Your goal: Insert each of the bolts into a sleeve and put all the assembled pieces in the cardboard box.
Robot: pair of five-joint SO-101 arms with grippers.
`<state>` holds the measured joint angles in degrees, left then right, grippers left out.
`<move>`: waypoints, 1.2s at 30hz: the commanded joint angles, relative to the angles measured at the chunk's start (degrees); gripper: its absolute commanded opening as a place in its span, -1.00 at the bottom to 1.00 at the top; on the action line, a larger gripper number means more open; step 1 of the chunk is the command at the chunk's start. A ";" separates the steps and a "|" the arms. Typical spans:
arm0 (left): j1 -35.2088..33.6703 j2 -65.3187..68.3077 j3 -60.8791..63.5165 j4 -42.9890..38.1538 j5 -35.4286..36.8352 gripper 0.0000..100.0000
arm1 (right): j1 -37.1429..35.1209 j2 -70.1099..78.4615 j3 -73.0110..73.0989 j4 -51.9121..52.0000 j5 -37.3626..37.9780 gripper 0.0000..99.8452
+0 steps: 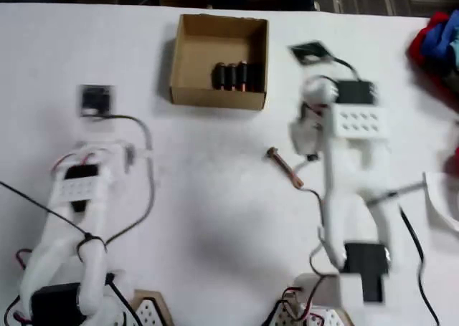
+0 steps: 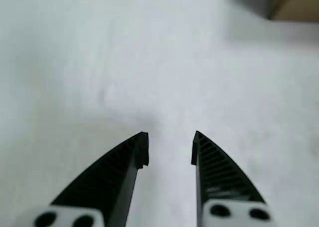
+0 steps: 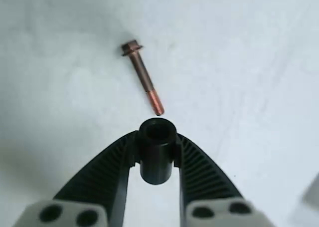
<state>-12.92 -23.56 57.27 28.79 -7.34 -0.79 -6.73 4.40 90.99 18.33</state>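
- Bolt – copper-coloured, flanged hex head, thread on the tip part only. It lies flat and loose on the table, with nothing gripping it.
- In the high view the bolt is at about 5 o'clock from the cardboard box and well apart from it. Its head is toward 10 o'clock and its tip toward 4 o'clock.
- Sleeve – short black cylinder with an open bore facing the camera. The bolt's threaded tip points at it, near but not touching.
- Right gripper – fingers part-closed, pinching the sleeve across its sides. The grip looks square and centred.
- Step, as I read it: mating this bolt with this sleeve. The sleeve is in hand and the bolt is not yet in.
- Next move likely calls for lining the bore up with the bolt's axis and getting the threaded end started. The bolt is loose, so pushing the sleeve at it may just slide it away. It probably needs the other arm to hold it.
- Left gripper – moderately open and empty, over bare table, with a corner of the box ahead of it.
- Inside the box is a row of dark assembled pieces, toward its 4 o'clock corner.
- This looks like the last loose pair – afterwards it goes into the box, at roughly 11 o'clock from the bolt.
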 commanded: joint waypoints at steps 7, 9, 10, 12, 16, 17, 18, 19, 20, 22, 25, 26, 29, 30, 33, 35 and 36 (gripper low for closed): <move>22.07 14.33 -40.48 37.89 1.23 -0.68 | 17.45 -18.95 17.85 -6.99 0.53 -0.96; 25.58 21.45 -51.21 43.25 7.38 -0.68 | 19.30 -21.05 19.96 -8.48 0.44 -0.96; 26.90 25.49 -56.40 44.84 10.64 -0.68 | 20.18 -21.76 20.84 -9.19 0.35 -0.96; 29.45 33.49 -65.27 46.68 18.46 -0.68 | 22.02 -22.73 22.33 -10.07 0.26 -0.96; 34.64 47.47 -78.55 51.52 37.63 -0.68 | 26.86 -22.99 23.91 -10.68 0.70 -0.96; 36.92 50.64 -80.57 52.31 41.14 -0.68 | 28.26 -22.99 23.91 -10.68 0.70 -0.96; 39.03 53.45 -82.86 52.84 43.43 -0.68 | 29.67 -22.99 23.91 -10.77 0.70 -0.96; 41.14 55.91 -84.35 52.84 44.48 -0.68 | 31.08 -22.99 23.91 -11.47 0.70 -0.96; 42.99 58.29 -85.58 53.36 43.96 -0.68 | 32.48 -22.99 23.91 -12.18 0.70 -0.96; 45.36 62.15 -88.22 54.86 43.25 -0.68 | 35.12 -22.99 23.91 -13.76 0.70 -0.96; 47.03 66.29 -93.49 55.21 47.82 -0.68 | 37.05 -22.90 23.91 -14.64 0.70 -0.96; 47.03 67.34 -95.60 55.30 50.90 -0.67 | 37.32 -22.90 23.91 -14.64 0.79 -0.96; 46.59 70.15 -101.41 55.03 62.59 -0.67 | 37.23 -22.90 23.91 -14.64 0.79 -0.96; 46.59 70.95 -103.08 54.95 65.85 -0.67 | 37.23 -22.90 23.91 -14.64 0.79 -0.96; 46.86 73.05 -108.70 54.95 71.74 -0.67 | 37.23 -22.90 24.18 -14.64 0.79 -0.96; 47.12 74.46 -111.78 54.86 73.41 -0.67 | 37.23 -22.90 24.97 -14.64 0.79 -0.96; 47.65 75.43 -113.01 54.86 73.58 -0.67 | 37.23 -22.90 25.49 -14.64 0.79 -0.96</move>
<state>33.58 51.34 -50.33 83.74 63.78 36.04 -27.47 29.71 77.19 18.68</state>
